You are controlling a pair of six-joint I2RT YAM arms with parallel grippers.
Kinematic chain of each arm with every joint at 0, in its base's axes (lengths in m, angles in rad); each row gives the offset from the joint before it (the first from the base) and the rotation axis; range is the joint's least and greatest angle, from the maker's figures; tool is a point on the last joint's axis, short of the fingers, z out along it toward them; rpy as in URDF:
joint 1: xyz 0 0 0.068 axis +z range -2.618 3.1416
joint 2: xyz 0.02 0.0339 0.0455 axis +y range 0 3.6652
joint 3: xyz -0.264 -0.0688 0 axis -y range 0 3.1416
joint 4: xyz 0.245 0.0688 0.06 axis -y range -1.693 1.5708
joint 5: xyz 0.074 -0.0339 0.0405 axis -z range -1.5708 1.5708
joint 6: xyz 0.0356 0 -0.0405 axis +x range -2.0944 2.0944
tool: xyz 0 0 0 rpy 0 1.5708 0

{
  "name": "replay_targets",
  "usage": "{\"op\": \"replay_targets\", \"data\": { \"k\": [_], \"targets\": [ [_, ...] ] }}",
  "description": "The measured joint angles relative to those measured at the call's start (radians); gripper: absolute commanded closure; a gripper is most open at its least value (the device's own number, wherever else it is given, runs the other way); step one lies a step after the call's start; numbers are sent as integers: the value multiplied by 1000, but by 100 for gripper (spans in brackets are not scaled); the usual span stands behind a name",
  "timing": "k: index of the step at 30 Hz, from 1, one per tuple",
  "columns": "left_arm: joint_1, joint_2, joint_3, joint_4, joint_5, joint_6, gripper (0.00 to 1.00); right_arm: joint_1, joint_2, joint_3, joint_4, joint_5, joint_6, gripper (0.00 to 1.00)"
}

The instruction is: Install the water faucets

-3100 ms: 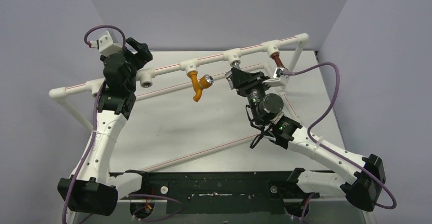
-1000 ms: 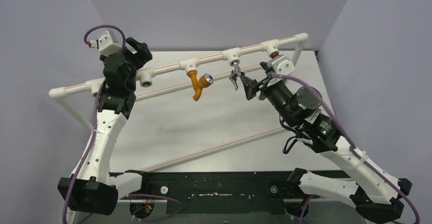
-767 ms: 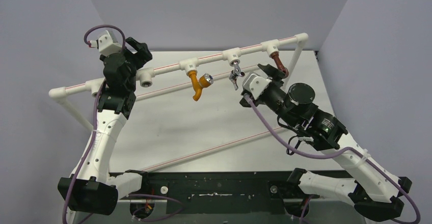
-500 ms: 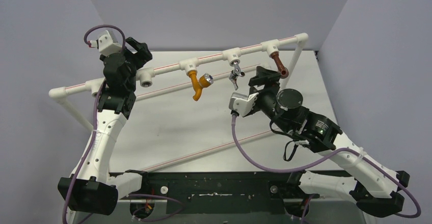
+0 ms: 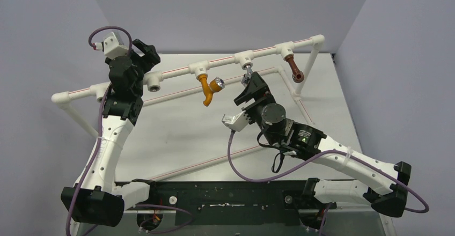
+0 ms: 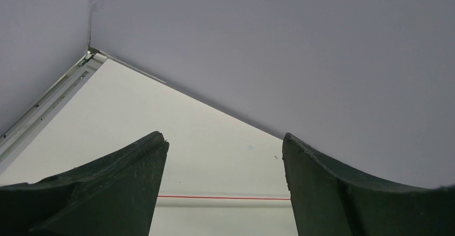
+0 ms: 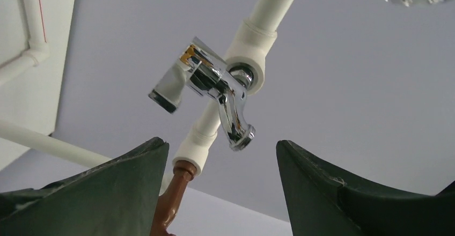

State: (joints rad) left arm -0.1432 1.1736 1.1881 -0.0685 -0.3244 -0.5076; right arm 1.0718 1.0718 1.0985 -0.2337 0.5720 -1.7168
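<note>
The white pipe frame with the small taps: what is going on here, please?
Three faucets hang from the white pipe rail: an orange faucet, a silver faucet and a brown faucet. The right gripper points up at the silver faucet with its jaws open, not gripping it. The left gripper is open and empty, raised near the left part of the rail, close to a fitting that has no faucet in it yet.

You're looking at a white desk (image 5: 177,134) closed in by plain grey-lilac walls: the back wall (image 5: 225,10) along its far edge, the left wall (image 5: 37,43) and the right wall (image 5: 402,59) at its sides. A black strip (image 5: 225,196) lines its near edge. The light is soft and even.
</note>
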Motion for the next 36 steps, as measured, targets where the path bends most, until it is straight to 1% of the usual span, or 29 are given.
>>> {"op": "replay_targets", "data": {
  "k": [4,8,13,16,19,25,27,32,36],
  "targets": [
    [0,0,0,0,0,0,24,4,42,-34,66,44,-116,25],
    [0,0,0,0,0,0,24,4,64,-55,106,72,-182,27],
    [0,0,0,0,0,0,24,-6,94,-57,157,83,-210,36],
    [0,0,0,0,0,0,24,-19,112,-58,186,83,-210,46],
    [0,0,0,-1,0,0,24,-26,126,-57,211,82,-209,59],
    [0,1,0,2,0,0,24,-28,138,-35,263,58,-175,92],
    [0,1,0,2,0,2,24,-27,143,-31,261,58,-148,100],
    [0,2,0,3,0,3,24,-31,145,-22,267,39,-23,100],
    [0,2,0,4,0,3,24,-45,117,-30,283,-31,143,100]
  ]
}}
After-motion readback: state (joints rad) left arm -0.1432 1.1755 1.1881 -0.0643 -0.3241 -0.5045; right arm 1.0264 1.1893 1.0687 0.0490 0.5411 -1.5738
